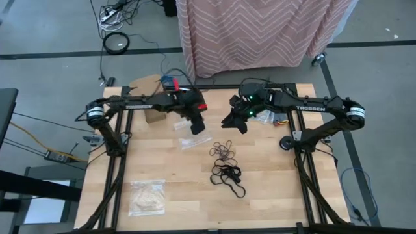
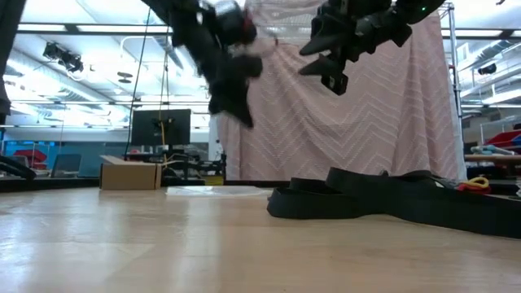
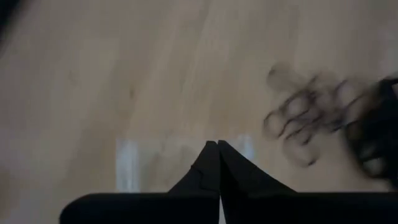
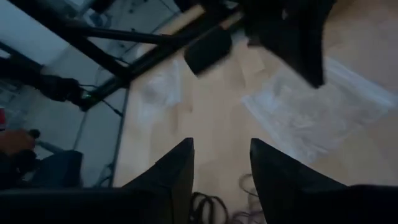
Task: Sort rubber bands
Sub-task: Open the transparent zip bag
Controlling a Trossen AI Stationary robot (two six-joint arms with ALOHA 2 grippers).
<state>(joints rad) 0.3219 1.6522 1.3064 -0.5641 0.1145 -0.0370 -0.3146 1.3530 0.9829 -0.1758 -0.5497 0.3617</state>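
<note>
Lying heaped: thin looped rubber bands [image 1: 226, 162] on pale wooden table [image 1: 273, 188].

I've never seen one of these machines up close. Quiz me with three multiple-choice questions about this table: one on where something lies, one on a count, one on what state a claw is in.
1. Where does the pile of rubber bands lie on the wooden table?
A. Near the middle
B. At the near left corner
C. On the cardboard box

2. How many clear plastic bags lie on the table?
A. None
B. Two
C. Five

3. How do the fingers of the left gripper stand?
A. Wide apart
B. Pressed together, holding nothing
C. Clamped on a bag

Answers:
1. A: the high view shows the loops heaped near the centre.
2. B: one bag lies under the left gripper and another bag near the front left.
3. B: the left wrist view shows both tips meeting with nothing between them.
</note>
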